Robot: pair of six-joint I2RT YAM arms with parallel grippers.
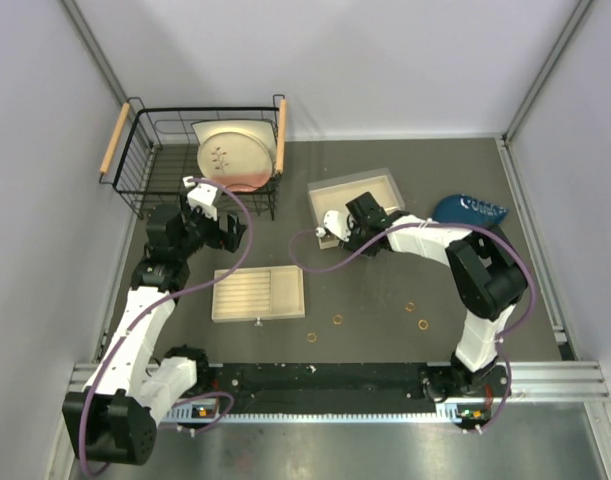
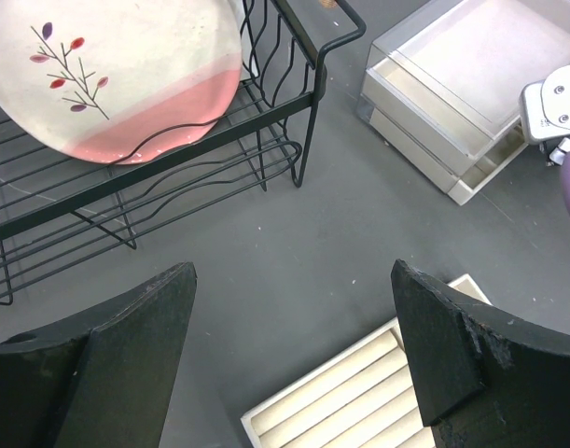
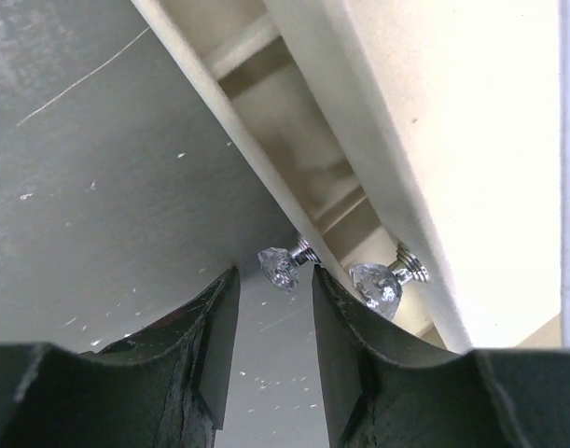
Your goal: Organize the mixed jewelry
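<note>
1. The right claw (image 3: pixel 275 280) is partly spread, with a glass knob (image 3: pixel 280 267) of the beige box (image 1: pixel 350 190) just at its fingertips, not pinched.
2. The left claw (image 2: pixel 294 269) is spread wide and empty, above the ridged tray's (image 1: pixel 258 293) far edge.
3. Four gold rings (image 1: pixel 337 320) lie on the table (image 1: pixel 385 290), near side, right of the tray, well apart from both claws.
</note>
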